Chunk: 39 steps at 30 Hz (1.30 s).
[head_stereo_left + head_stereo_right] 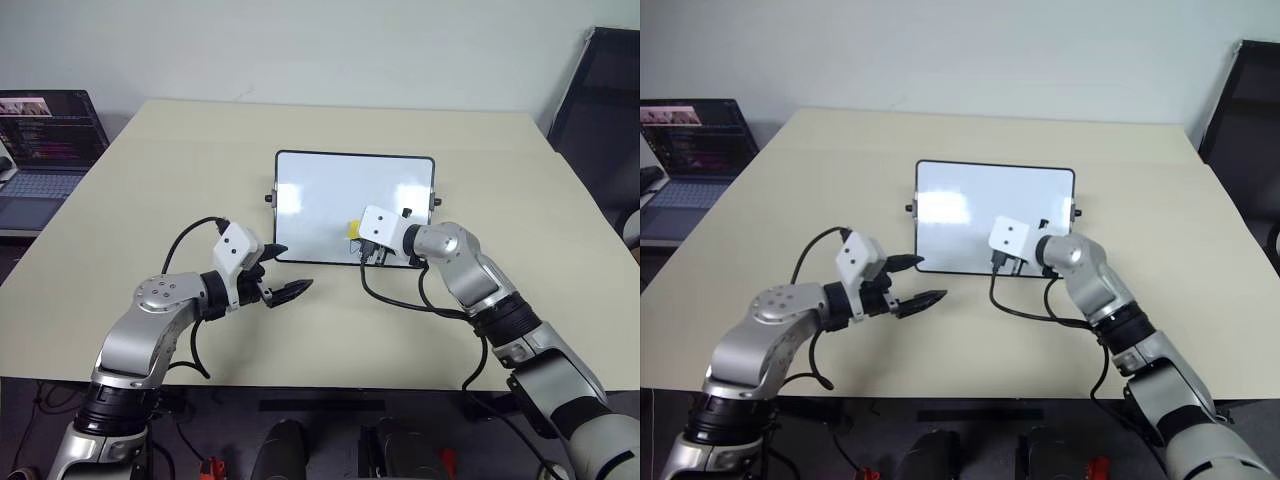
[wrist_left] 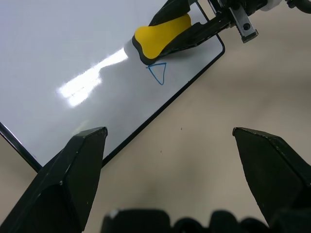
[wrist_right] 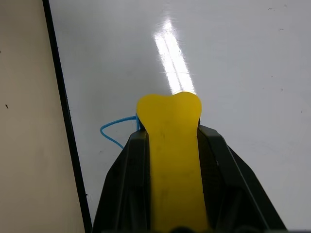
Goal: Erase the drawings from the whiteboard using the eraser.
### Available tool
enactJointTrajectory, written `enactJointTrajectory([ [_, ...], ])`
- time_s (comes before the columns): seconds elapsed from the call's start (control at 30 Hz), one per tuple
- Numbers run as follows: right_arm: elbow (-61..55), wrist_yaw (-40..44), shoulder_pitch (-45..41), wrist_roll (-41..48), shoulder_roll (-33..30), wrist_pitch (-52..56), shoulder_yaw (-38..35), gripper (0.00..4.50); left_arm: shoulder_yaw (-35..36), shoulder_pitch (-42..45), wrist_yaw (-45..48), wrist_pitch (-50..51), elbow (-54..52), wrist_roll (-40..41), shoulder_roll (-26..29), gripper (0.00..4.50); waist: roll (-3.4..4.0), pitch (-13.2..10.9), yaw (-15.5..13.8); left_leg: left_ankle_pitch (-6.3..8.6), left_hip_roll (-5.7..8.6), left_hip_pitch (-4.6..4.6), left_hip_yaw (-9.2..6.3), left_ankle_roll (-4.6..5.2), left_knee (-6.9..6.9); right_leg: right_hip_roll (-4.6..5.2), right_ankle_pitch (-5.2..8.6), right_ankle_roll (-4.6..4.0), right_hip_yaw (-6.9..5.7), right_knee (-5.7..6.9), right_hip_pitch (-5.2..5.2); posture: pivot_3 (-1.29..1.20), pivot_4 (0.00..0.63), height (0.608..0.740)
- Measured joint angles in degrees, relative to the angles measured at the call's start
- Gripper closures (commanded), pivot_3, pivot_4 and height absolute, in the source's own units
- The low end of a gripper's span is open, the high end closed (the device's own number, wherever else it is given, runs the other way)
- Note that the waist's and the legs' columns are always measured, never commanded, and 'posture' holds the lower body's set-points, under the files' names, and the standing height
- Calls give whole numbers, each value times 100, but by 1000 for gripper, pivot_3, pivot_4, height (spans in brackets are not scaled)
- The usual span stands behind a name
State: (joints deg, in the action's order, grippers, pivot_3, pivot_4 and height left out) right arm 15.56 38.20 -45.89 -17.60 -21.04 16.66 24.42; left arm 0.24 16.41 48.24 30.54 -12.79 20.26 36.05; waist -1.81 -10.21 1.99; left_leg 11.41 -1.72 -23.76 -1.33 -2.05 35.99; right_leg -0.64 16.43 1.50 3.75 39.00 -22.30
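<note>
Where the right gripper (image 3: 167,160) covers it, the near part of the eraser (image 3: 171,145) is hidden; its yellow top runs between the two black fingers (image 3: 129,179), which are closed tight on its sides, and its rounded front end sticks out past them.

Whiteboard (image 1: 320,195): lies flat on the beige surface (image 1: 150,200), near the middle, black-framed, with small knobs at its sides. Its near right corner is masked by the right wrist in the head views.

Drawings: one small blue triangle (image 2: 158,73) is plain in the left wrist view, close to the board's near edge. The eraser sits just beside and partly over it, dark underside apparently on the board, though contact cannot be confirmed. In the right wrist view only a blue curve of the mark shows at the eraser's side, the remainder covered. Small and only faintly made out in the left head view.

Left gripper (image 1: 280,275): hovers over the bare surface just off the board's near left corner, fingers (image 2: 73,165) spread wide, holding nothing, well apart from the eraser.

Laptop (image 1: 45,150): at the far left, cut off by the frame edge, screen text unreadable.

Dark chair (image 1: 600,100): at the far right, partly cut off.
</note>
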Motion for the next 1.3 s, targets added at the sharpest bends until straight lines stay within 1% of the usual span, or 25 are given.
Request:
enactJointTrajectory([
  [0.13, 59, -183, -51, 1, -46, -13, -77, 3527, 0, -1, 13, 0, 0, 0, 0, 0, 0, 0, -11, -1, 1, 0, 0, 0, 2, 0, 0, 2, 1, 0, 1, 0, 150, 740],
  [0.27, -35, -142, -8, 37, -207, -14, -82, 3527, 0, -1, 19, -1, 0, 0, 1, 0, 0, 0, -37, -1, 4, -2, -2, 1, 4, 4, 0, 2, 1, -1, 3, 0, 150, 740],
  [0.37, -195, -61, 93, 40, -362, 4, -111, 3527, 0, -1, 22, -1, 1, 0, 1, 0, 0, 0, -39, -1, 5, -3, -1, 1, 2, 6, 0, 2, 0, -3, 3, 0, 150, 740],
  [0.53, -373, -51, 276, 61, -447, 37, -197, 3527, 0, -1, 34, -2, 1, 0, 2, 0, 0, 0, -36, -1, 4, -3, -2, 1, 1, 6, 1, 2, 0, -3, 2, 0, 150, 740],
  [0.6, -496, -49, 400, 162, -431, 168, -342, 3527, 0, -2, 57, -2, 1, 0, 12, 0, -1, 0, -37, -1, 5, -4, -2, 1, 1, 6, 2, 2, 0, -3, 3, 0, 150, 740],
  [0.77, -922, -51, 594, 907, 40, 978, -1010, 3527, 5, 8, 102, -2, 5, 0, 29, 0, 2, -3, -15, -1, 0, -9, -4, 0, -3, 5, 1, 0, 1, -3, -4, 0, 150, 740],
  [0.87, -1627, -45, 725, 1550, 304, 1642, -1537, 3527, 20, 8, 101, -6, 15, 0, 34, 0, 4, -5, -15, 2, 1, -13, -9, -2, -12, 5, 0, -5, -1, -3, -7, 0, 150, 740],
  [0.93, -2187, 7, 885, 1903, 323, 1967, -1800, 3527, 53, -2, 100, -10, 19, 2, 46, 0, 4, -5, -15, 6, 1, -13, -11, -7, -15, 5, 2, -8, -3, -5, -7, 0, 150, 740],
  [1.03, -3076, 98, 1454, 2377, 113, 2464, -2113, 3527, 257, -96, 104, -15, 17, 23, 101, 0, 4, -5, -31, 13, 5, -16, -11, -11, -17, 16, 9, -13, -7, -9, -6, 0, 150, 740],
  [1.1, -3635, 125, 2019, 2703, -5, 2817, -2395, 3527, 408, -219, 104, -29, 4, 112, 107, 0, 4, -5, -34, 17, 6, -19, -12, -10, -19, 27, 13, -14, -7, -11, -6, 0, 150, 740],
  [1.17, -4058, 114, 2519, 2998, -68, 3096, -2623, 3527, 481, -291, 98, -37, 1, 170, 106, 0, 4, -6, -21, 18, 5, -18, -12, -11, -19, 28, 25, 5, -5, -11, -7, 0, 150, 740],
  [1.3, -4793, 0, 3293, 3370, -91, 3275, -2818, 3527, 579, -379, 121, -59, -24, 353, 103, 0, 5, -6, 2, 18, 0, -12, -9, -11, -20, 24, 32, 2, -3, -8, -6, 0, 150, 740],
])
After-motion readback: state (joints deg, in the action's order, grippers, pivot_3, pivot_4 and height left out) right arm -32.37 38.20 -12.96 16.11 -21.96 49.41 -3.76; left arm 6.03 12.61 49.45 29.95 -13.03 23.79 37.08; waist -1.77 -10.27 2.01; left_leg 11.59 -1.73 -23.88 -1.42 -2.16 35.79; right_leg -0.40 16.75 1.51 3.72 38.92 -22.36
